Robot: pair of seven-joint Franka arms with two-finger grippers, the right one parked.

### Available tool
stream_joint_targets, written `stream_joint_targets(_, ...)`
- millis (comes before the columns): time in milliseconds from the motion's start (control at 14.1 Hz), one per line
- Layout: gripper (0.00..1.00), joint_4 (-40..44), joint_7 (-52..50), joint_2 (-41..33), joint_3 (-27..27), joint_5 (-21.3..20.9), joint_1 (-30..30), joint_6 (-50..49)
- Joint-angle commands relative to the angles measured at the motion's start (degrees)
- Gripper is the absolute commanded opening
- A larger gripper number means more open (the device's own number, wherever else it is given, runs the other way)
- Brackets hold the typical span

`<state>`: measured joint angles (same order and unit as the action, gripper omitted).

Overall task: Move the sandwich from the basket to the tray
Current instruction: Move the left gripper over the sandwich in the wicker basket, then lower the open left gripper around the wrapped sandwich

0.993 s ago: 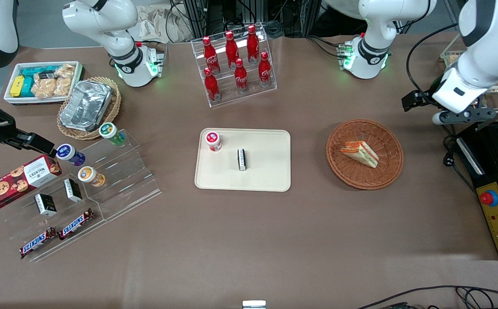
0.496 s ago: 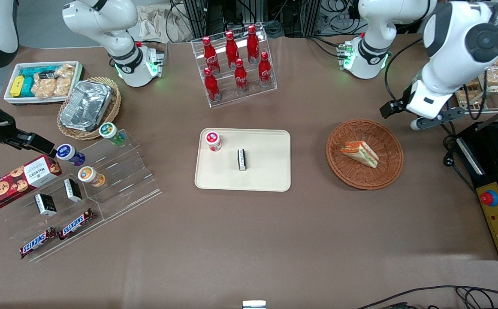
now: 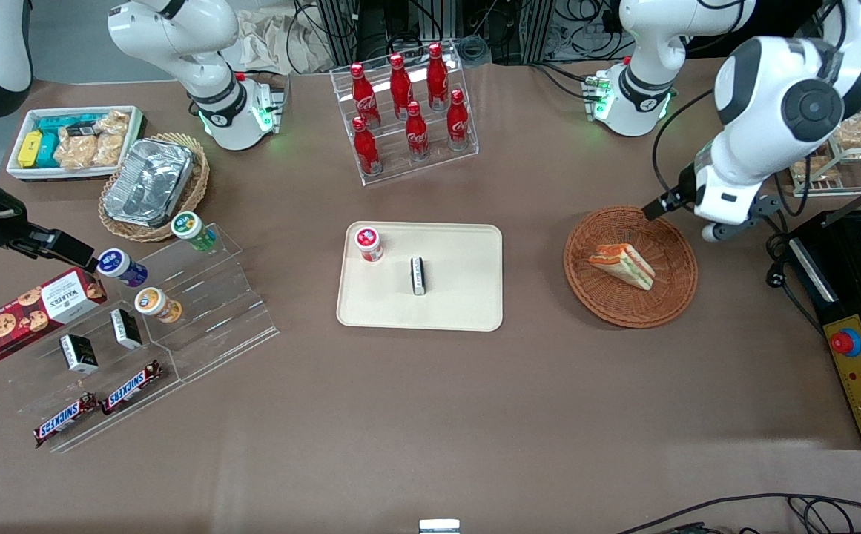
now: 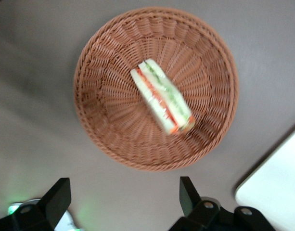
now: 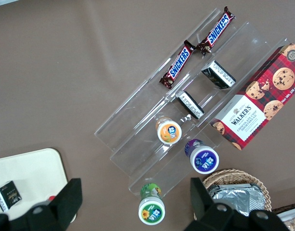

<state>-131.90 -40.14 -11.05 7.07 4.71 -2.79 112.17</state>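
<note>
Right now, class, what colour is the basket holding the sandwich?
Reddish-brown woven wicker basket, clearest in the left wrist view.

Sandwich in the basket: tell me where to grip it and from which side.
Grip the sandwich across its two flat bread faces, mid-length, coming straight down. It lies alone mid-basket, a narrow wedge with layers showing upward. The gripper, open, hangs above the basket's rim.

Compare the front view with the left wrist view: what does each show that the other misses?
Only the front view shows the cola bottles, the red-capped jar on the tray, and the gripper above the basket's rim. Only the left wrist view shows its open fingers. Both show the sandwich lying in the basket, and the tray.
</note>
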Motion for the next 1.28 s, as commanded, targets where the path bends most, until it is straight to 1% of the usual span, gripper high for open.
stream_joint_targets(0,1.00,-1.1,-12.6,2.2,1.6,0.9,-0.2,6.3)
stream_joint_targets(71,1.00,-2.1,-16.5,3.0,1.7,0.7,-0.2,8.8)
stream_joint_targets(284,1.00,-6.9,-22.9,4.5,2.8,0.6,-0.3,18.0)
stream_joint_targets(567,1.00,-7.8,-25.4,7.4,2.9,0.1,-0.3,21.2)
stream_joint_targets(638,1.00,-8.3,-25.9,7.9,2.8,-0.8,-1.7,22.2)
stream_joint_targets(780,1.00,-8.5,-28.8,8.9,2.7,-1.4,-2.7,24.5)
stream_joint_targets(1064,1.00,-8.5,-29.2,9.9,2.6,-2.3,-2.7,24.8)
stream_joint_targets(1206,1.00,-9.4,-29.6,11.1,2.5,-3.5,-2.7,27.1)
